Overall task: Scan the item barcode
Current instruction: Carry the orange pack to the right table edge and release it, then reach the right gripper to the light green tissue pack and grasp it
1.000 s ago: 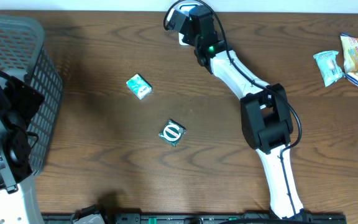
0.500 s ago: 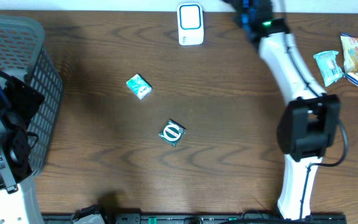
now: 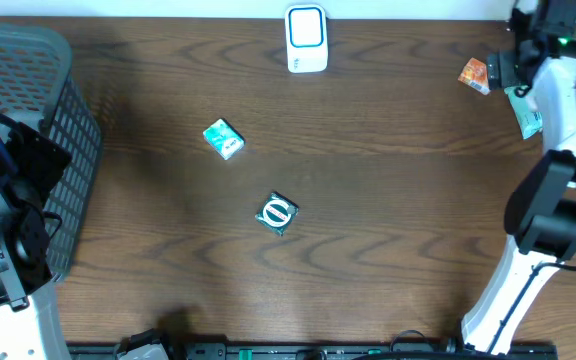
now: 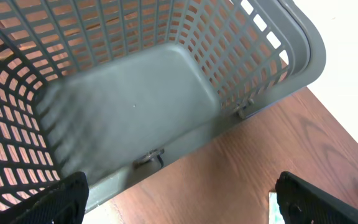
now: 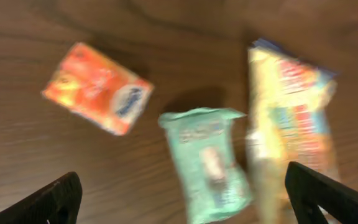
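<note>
— The basket (image 4: 241,56) first: what is seen in it?
— A grey slatted basket is shown at the left edge of the surface (image 3: 368,250), and only its own grey floor is seen inside. The left jaws are held wide above it, with nothing gripped.
— And the item?
— An orange packet (image 3: 474,75), small and rectangular, marked with a pale oval. It is found at the far right, well apart from the white scanner (image 3: 306,38). No barcode can be made out.
— The right jaws?
— Spread wide, nothing held. The orange packet is placed just left of them, outside the gap. A green packet (image 5: 210,162) and a yellow packet (image 5: 291,118) are seen to its right.
</note>
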Motion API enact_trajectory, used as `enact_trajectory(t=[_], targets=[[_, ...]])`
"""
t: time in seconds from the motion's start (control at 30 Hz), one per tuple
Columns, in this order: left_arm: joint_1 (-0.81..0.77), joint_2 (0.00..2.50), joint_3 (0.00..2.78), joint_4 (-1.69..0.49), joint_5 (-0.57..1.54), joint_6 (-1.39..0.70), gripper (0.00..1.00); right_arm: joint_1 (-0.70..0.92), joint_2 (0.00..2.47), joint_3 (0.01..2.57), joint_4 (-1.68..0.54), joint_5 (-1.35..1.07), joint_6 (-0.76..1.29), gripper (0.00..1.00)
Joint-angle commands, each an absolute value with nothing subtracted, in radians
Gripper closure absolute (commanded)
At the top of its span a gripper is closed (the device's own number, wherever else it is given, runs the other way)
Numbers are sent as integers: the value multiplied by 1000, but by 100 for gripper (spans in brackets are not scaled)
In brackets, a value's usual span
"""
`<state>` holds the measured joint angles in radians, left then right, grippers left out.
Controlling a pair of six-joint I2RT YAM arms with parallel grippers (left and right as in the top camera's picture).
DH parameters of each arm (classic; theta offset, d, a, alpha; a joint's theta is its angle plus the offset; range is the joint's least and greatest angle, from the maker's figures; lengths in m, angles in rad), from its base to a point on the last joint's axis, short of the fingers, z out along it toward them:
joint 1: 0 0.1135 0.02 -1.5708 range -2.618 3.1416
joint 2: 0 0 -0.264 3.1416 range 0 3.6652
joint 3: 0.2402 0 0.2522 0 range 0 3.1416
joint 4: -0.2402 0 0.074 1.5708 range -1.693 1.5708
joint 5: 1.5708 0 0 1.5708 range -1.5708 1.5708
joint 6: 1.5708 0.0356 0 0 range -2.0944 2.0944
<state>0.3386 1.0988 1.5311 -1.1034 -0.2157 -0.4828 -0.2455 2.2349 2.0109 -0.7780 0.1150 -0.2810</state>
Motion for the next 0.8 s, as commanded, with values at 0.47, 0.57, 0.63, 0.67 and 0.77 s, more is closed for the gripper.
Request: enact_trajectory(t=[0.47,0.57,0.63,0.67,0.77], targets=[[342,1099,1533,-1107,-221,-491,5,114,2239,2011,-750,-841,-22,1],[342,1099,1533,-1107,-221,-492,5,249,2241,2011,-705,-762,-10,1],[342,1099,1533,-1107,-221,-491,5,323,2244,2011,-683,-642,20,1],[342,1099,1533,-1107,-221,-492,5,361,2245,2011,-674,-566,38,1],[342,1099,1533,-1107,-221,-492,5,489,2262,2011,-640,-336,83,1]])
